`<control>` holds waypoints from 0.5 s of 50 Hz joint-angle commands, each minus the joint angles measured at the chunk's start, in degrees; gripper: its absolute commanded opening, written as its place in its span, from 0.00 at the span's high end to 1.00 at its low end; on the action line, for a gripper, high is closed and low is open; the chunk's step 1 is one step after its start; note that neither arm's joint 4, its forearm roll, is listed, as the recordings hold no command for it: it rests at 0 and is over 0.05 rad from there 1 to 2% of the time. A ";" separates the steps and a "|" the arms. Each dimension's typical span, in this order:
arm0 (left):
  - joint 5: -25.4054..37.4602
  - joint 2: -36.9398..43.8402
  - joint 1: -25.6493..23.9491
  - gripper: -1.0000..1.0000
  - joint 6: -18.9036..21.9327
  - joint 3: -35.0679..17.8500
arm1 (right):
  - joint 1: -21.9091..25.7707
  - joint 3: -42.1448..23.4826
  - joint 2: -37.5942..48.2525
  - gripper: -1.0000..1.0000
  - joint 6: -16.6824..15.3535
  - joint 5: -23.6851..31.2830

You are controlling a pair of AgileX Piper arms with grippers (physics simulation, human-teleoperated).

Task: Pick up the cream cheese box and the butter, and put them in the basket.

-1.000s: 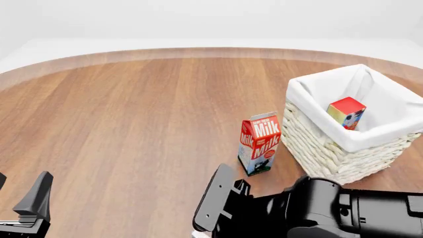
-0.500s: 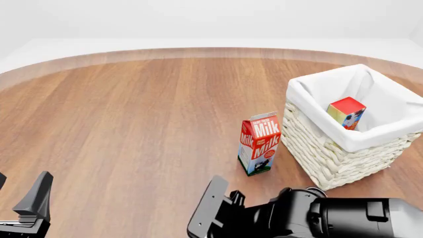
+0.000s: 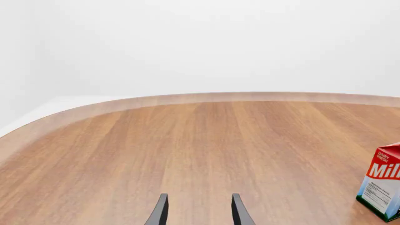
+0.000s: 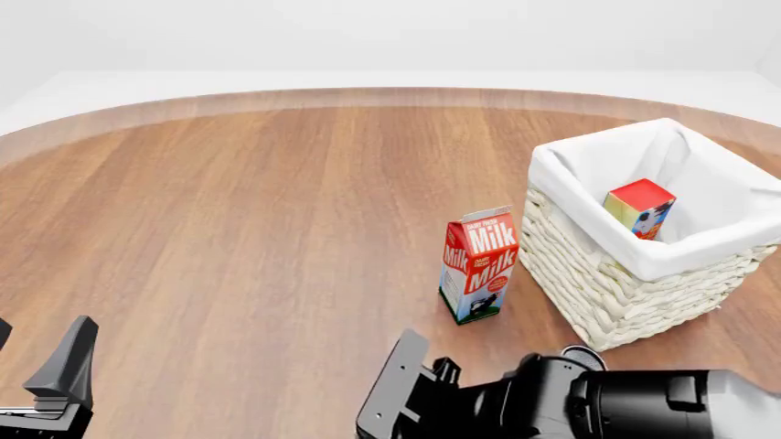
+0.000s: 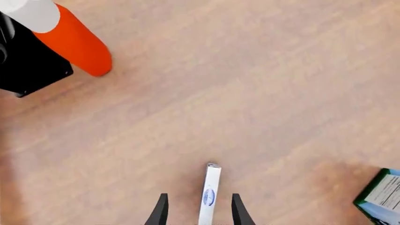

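You are working over a round table [image 4: 244, 229] of warm wood grain, its planks running away from you and a paler band tracing its curved rim. The basket [image 4: 610, 274] is square, woven of coarse white wicker in ridged rows, with a smooth white cloth folded over its rim. Just beside the basket, on the side toward the table's centre, stands the gabled Milk carton [image 4: 478, 267], upright, red above and blue-white below; whether the two touch cannot be told.

The butter [image 4: 639, 208] lies inside the basket, tilted against the lining, showing a red top, an orange side and the blue-and-white picture at its end.

Your right gripper [image 5: 198, 211] points down at the wood, near the Milk carton on the side away from the basket. Its dark fingers are spread apart, and between them sits the cream cheese box [image 5: 209, 194], seen only as a thin whitish edge with a small blue mark. A gap shows on each side, so the fingers are not pinching it.

Your left gripper [image 3: 198, 211] is well away from the basket, past the Milk carton, its fingers spread with only bare wood between them.
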 commanded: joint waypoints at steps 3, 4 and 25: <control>0.00 0.00 0.00 0.00 0.00 0.00 | -0.12 0.40 0.77 0.00 0.42 -0.81; 0.00 0.00 0.00 0.00 0.00 0.00 | -0.16 0.30 0.96 0.00 0.43 -0.88; 0.00 0.00 0.00 0.00 0.00 0.00 | -0.94 1.07 3.70 0.00 0.84 -3.61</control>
